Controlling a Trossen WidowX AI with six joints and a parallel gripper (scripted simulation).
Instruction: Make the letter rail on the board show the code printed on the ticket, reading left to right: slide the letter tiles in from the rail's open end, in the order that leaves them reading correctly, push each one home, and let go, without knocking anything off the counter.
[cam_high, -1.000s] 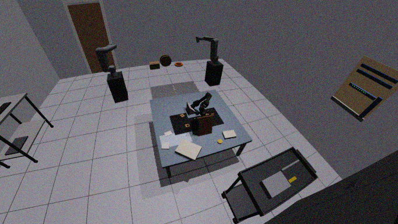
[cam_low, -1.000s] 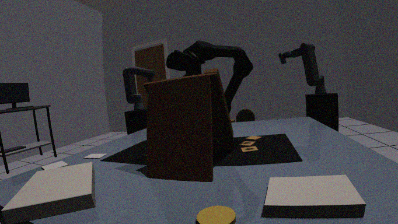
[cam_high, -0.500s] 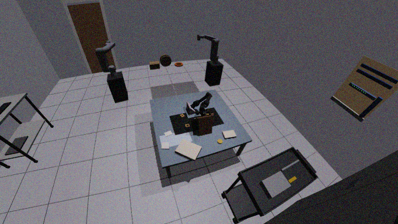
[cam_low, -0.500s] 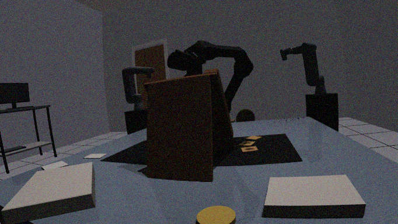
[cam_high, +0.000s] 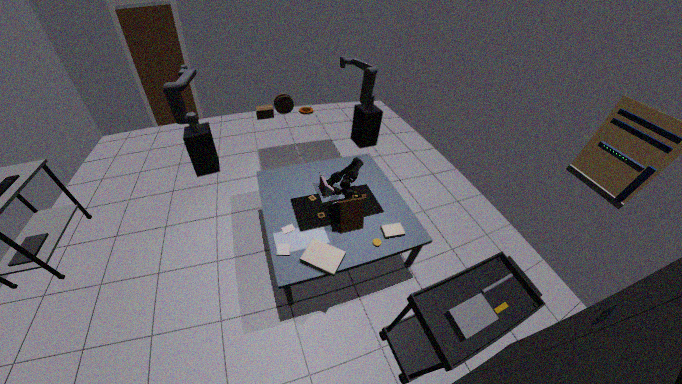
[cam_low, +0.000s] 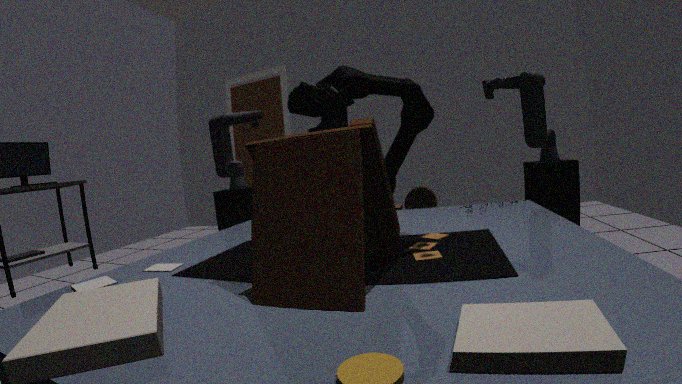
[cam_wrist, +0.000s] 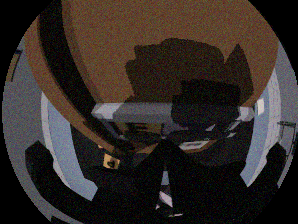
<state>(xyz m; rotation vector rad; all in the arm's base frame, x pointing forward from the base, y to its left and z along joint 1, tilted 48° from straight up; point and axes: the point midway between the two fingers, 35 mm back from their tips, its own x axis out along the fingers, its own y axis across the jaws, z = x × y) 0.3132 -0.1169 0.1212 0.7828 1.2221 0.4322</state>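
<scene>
The brown board (cam_high: 351, 217) (cam_low: 307, 215) (cam_wrist: 100, 20) stands upright with its back to the top and exterior views. In the wrist view its front fills the top, with the grey rail (cam_wrist: 150, 112) across it. My gripper (cam_wrist: 165, 143) is shut and empty, its tips close to the rail's lower side; the board hides the tips in the exterior view. Letter tiles lie on the black mat: one tile (cam_high: 321, 215), another tile (cam_high: 312, 198), and three right of the board, including one tile (cam_low: 427, 255). A tile (cam_wrist: 111, 161) shows at lower left. Rail letters and ticket code are unreadable.
The black mat (cam_high: 305, 220) (cam_low: 480, 267) lies on the blue-grey table (cam_high: 275, 187). A large pale book (cam_high: 323, 257) (cam_low: 100, 320), a smaller pale block (cam_high: 393, 230) (cam_low: 537, 327) and a yellow disc (cam_high: 377, 242) (cam_low: 370, 369) are near the front edge. Pale paper squares lie at left.
</scene>
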